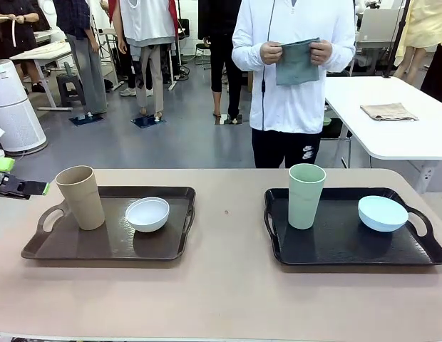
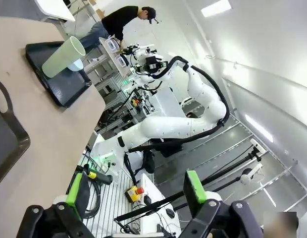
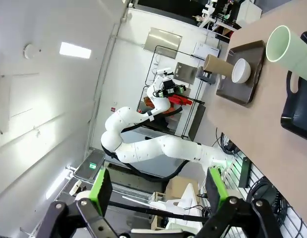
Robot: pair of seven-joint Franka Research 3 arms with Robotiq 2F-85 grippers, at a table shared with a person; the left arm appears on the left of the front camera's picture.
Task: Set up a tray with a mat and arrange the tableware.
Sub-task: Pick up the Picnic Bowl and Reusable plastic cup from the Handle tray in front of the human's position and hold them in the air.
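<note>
The tan tumbler (image 1: 80, 197) stands up tall with its open mouth pointing up, at the left end of a brown tray (image 1: 107, 251), close to the tray's handle. The white bowl (image 1: 147, 214) sits to its right on the same tray, open side up, not touching it. On the other side of the table (image 1: 228, 299) is a black tray (image 1: 335, 249). The pale green tumbler (image 1: 306, 196) stands straight up on its left part, mouth up, and the light blue bowl (image 1: 382, 213) sits on its right part, well apart from it. Both tumblers are smooth, with no handles, and get wider toward the top. The bowls are small, round and smooth. The trays are flat with low rims and loop handles at the ends. No mat lies in either tray. Across the table a person in a white top holds a grey-green cloth (image 1: 296, 63) up in both hands. Behind, a folded tan cloth (image 1: 388, 111) lies on a white table (image 1: 413, 139). The left gripper (image 2: 136, 188) has its green-padded fingers spread wide with nothing between them. The right gripper (image 3: 158, 191) is also spread wide and holds nothing.
</note>
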